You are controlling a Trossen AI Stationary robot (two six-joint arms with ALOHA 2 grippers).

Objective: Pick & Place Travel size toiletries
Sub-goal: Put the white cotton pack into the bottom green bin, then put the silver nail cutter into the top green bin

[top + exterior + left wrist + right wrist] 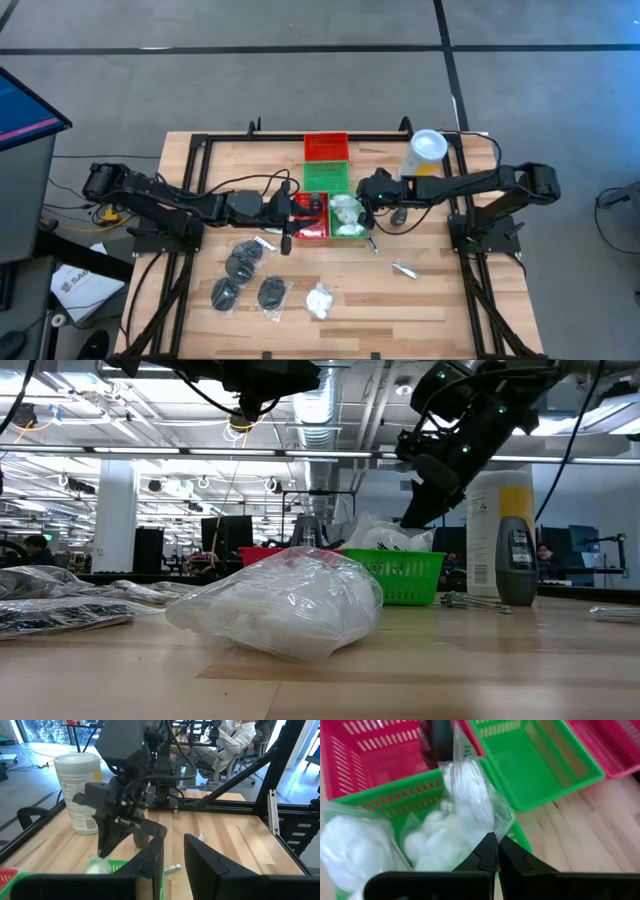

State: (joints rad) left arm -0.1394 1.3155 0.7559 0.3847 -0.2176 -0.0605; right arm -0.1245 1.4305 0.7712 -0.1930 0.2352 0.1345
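My right gripper [497, 845] [366, 192] is shut, slanting down over the near green tray [385, 795] [349, 231], where packets of white puffs [445, 832] [345, 212] lie heaped. My left gripper [174, 862] [298, 207] is open with nothing between its fingers and hovers at the near red tray [312, 228], facing the right arm. Dark disc packets [243, 262] [272, 292] and another white puff packet [320, 300] [290, 605] lie flat on the near part of the table. Thin stick packets [405, 268] lie toward the right. My right gripper pinches the clear plastic edge [501, 822] of a white puff packet at its fingertips, coming slanting down from the table's right. The packet's body [470, 795] reaches away from the fingers and rests on the other packets in the near green tray.
A second green tray [326, 178] [540, 765] and a second red tray [326, 147] stand behind the near pair. The yellow canister with a white lid [427, 152] [80, 790] and a dark bottle [515, 560] stand right of the trays. A black frame [200, 140] borders the table.
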